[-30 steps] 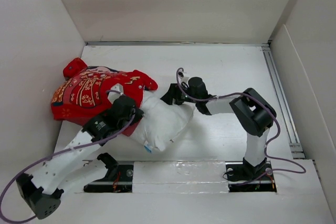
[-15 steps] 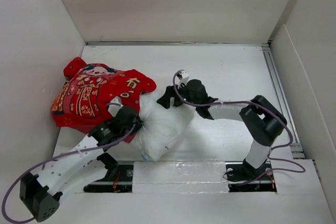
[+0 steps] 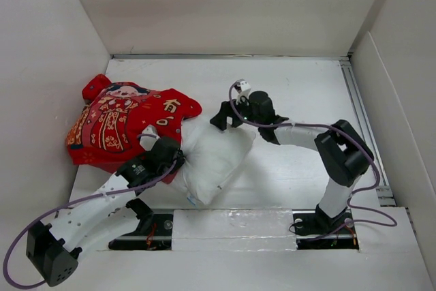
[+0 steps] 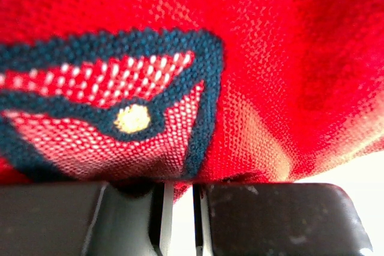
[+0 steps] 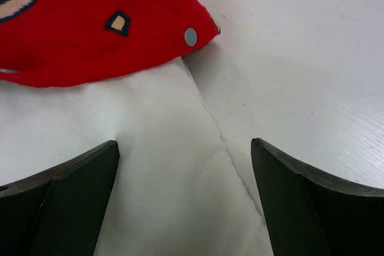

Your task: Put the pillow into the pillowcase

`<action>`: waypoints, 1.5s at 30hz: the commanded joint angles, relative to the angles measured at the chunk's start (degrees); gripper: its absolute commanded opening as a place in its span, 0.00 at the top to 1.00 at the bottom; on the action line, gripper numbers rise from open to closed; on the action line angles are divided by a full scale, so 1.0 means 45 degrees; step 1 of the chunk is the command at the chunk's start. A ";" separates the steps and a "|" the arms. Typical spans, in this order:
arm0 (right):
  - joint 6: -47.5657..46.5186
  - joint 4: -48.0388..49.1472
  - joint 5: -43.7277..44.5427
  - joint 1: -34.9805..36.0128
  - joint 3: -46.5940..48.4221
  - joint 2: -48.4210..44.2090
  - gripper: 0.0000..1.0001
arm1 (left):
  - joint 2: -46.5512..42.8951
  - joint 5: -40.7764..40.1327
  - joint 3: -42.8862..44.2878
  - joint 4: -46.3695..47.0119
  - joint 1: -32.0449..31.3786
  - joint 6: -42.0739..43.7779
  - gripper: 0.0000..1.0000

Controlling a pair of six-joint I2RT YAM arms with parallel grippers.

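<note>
The red pillowcase [image 3: 122, 124] with a cartoon figure and gold characters lies at the left of the table. Its right edge covers the left end of the white pillow [image 3: 214, 161], which sticks out toward the near right. My left gripper [image 3: 165, 151] sits at the case's near edge beside the pillow. In the left wrist view the left gripper [image 4: 178, 208] is shut on a fold of the pillowcase [image 4: 252, 58]. My right gripper [image 3: 228, 118] stands open over the pillow's far right corner. In the right wrist view the right gripper [image 5: 186, 148] has the pillow [image 5: 150, 184] between its fingers, untouched, and the pillowcase [image 5: 90, 28] beyond.
White walls [image 3: 48, 66] box in the table on the left, back and right. A metal rail [image 3: 361, 114] runs along the right side. A silver snap [image 5: 190, 36] sits on the pillowcase corner. Bare table [image 5: 300, 58] lies to the right of the pillow.
My right gripper has opened wide and risen over the pillow's corner. The pillowcase has spread flatter over the pillow's left end, and the left gripper has shifted slightly toward the near edge.
</note>
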 commanded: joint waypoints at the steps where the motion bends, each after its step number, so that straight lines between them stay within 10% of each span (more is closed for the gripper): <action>1: 0.0574 0.2793 -0.3896 -0.1307 -0.0892 -0.0906 0.05 | 0.0144 -0.0680 -0.0159 -0.0928 0.0096 -0.0220 1.00; 20: 0.2275 0.1657 -0.7174 -0.0765 0.4903 0.4676 0.05 | 0.0261 -0.0329 -0.0276 -0.0693 0.0096 0.0268 1.00; 24: 0.4417 0.4555 -0.9476 -0.0880 0.4109 0.5009 0.33 | 0.0144 -0.0018 -0.0276 -0.0284 0.0096 0.0560 1.00; 27: 0.9257 1.1486 -1.0360 -0.1367 0.2412 0.5302 0.97 | 0.0513 0.0763 -0.0530 0.0925 0.0096 0.1574 1.00; 32: 1.2550 1.5583 -0.9601 -0.2889 0.0203 0.4643 1.00 | 0.1744 0.1019 0.0269 0.1959 0.0096 0.2532 1.00; 40: 0.7185 0.6747 -0.6385 -0.5878 -0.3452 -0.1349 1.00 | 0.5432 -0.0190 0.4460 0.2647 0.0096 0.5013 1.00; 45: 0.3729 -0.0365 -0.2611 -0.4693 -0.3221 -0.5490 1.00 | 0.7252 -0.2025 0.6520 0.1263 0.0096 0.3499 1.00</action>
